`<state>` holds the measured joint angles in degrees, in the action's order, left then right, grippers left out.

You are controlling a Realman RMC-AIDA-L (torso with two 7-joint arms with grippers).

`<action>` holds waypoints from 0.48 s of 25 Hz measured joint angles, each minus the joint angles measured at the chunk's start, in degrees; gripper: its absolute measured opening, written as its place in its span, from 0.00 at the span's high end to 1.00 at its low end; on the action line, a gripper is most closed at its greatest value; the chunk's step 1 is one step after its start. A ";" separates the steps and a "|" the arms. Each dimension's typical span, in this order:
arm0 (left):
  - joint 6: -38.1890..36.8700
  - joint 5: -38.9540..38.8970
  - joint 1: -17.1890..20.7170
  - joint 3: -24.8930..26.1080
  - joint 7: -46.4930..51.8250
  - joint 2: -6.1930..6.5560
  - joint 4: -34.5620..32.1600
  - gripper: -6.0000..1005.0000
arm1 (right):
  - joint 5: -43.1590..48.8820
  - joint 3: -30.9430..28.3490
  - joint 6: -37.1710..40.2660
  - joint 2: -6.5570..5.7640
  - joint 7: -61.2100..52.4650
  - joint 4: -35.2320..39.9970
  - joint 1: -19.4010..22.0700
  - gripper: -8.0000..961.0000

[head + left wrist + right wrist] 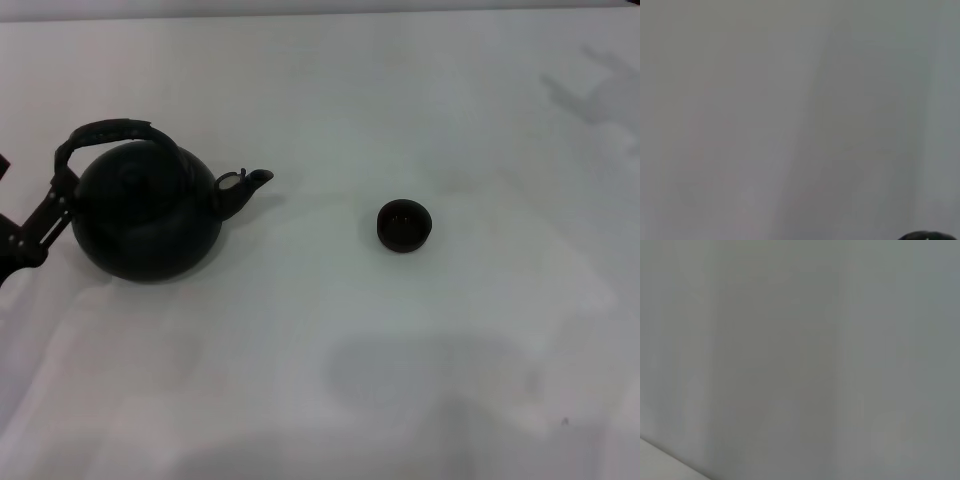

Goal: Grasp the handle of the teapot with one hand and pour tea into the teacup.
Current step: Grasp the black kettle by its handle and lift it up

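Observation:
The matte black teapot (147,215) stands upright on the white table at the left of the head view. Its spout (245,185) points right, toward the teacup. The arched handle (112,131) loops over its top. The small dark teacup (404,224) sits on the table to the right of the spout, well apart from it. My left gripper (40,218) comes in from the left edge, and its dark linkage reaches the left foot of the handle. A dark curved sliver (927,235) shows at the edge of the left wrist view. My right gripper is out of view.
The white table (330,380) stretches wide around both objects. Soft shadows lie on it at the front middle and the far right. The right wrist view holds only pale surface.

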<state>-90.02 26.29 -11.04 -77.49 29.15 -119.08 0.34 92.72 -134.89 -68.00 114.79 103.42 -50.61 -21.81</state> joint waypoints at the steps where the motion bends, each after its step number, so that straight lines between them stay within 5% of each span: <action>1: 0.60 0.07 -0.20 -0.04 0.21 0.00 0.03 0.12 | 0.00 0.02 0.00 0.00 0.01 0.01 0.01 0.12; 12: 4.65 0.02 -1.79 0.02 3.36 -0.02 -0.12 0.12 | 0.01 0.08 -0.03 0.00 0.45 0.80 0.01 0.12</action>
<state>-85.38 26.31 -12.83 -77.47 32.51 -119.09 0.22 92.72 -134.82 -68.03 114.79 103.88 -49.81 -21.79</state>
